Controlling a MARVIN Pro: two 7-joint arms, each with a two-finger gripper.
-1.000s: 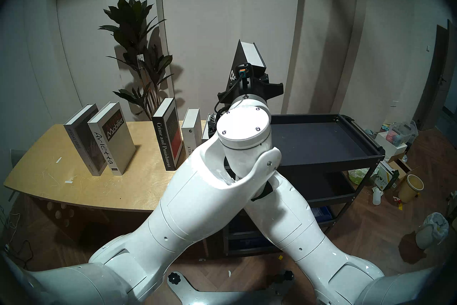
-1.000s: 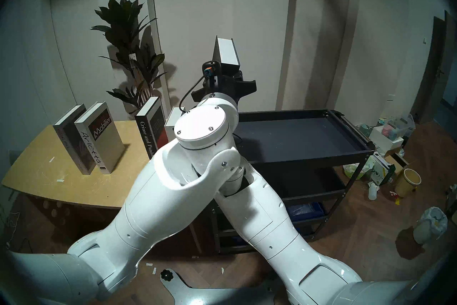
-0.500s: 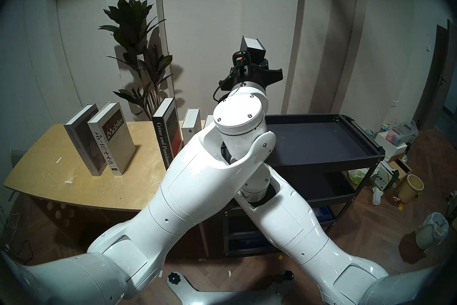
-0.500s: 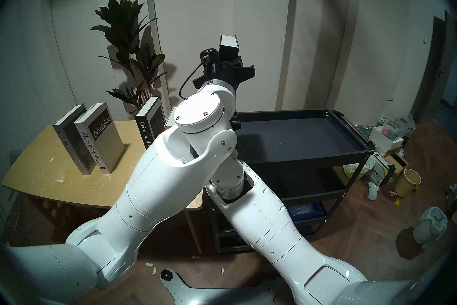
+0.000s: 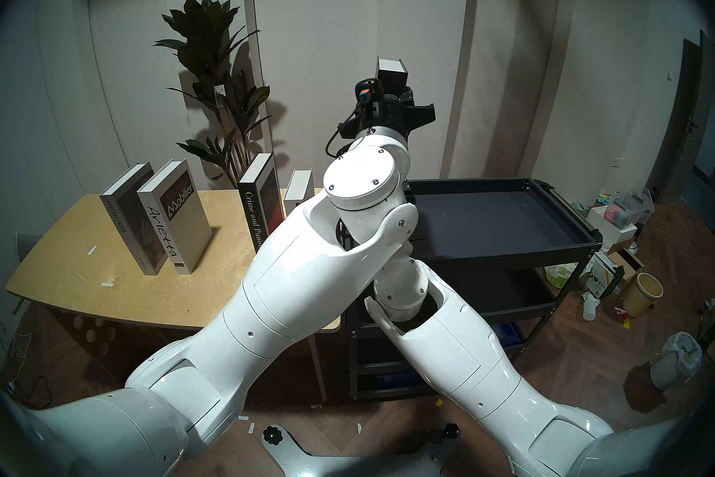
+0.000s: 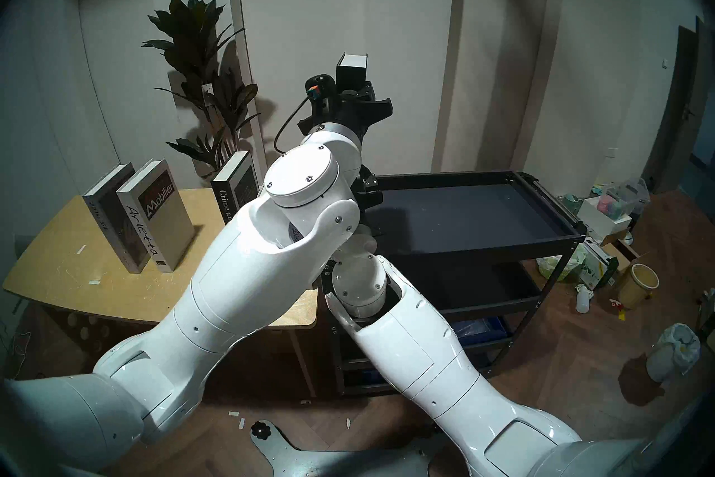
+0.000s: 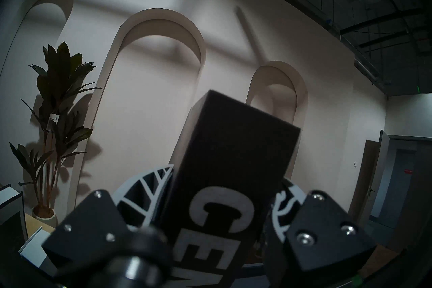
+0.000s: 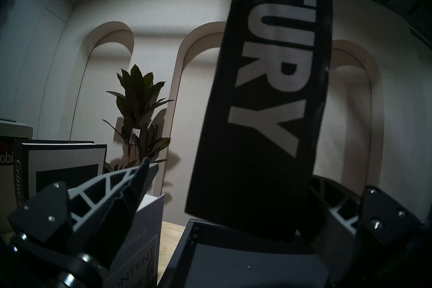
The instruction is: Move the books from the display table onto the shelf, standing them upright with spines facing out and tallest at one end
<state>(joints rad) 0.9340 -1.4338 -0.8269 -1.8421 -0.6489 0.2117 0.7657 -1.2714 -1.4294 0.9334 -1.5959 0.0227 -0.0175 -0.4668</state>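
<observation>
My left gripper (image 5: 390,102) is shut on a black book with CENTURY on its spine (image 7: 229,163), held upright in the air over the left end of the shelf (image 5: 503,220). My right gripper (image 8: 231,170) stands open below it, and the book's lower end (image 8: 261,117) hangs between its fingers (image 8: 117,189). Whether the right-hand finger touches the book cannot be told. On the display table (image 5: 96,290) stand SPECIAL ISSUE (image 5: 124,217), Arietta (image 5: 174,220), Crime and Punishment (image 5: 257,209) and a white book (image 5: 298,189). In the head views my left arm hides most of the right gripper.
A tall potted plant (image 5: 216,77) stands behind the table against the arched wall. The shelf's dark top tray (image 6: 483,217) has a raised rim. Boxes, a yellow bucket (image 5: 644,294) and a bagged bin (image 5: 675,364) clutter the floor at the right.
My left arm has carried the CENTURY book up and a little to the left, turning it more upright. The right forearm has drawn back underneath. Both grips look unchanged.
</observation>
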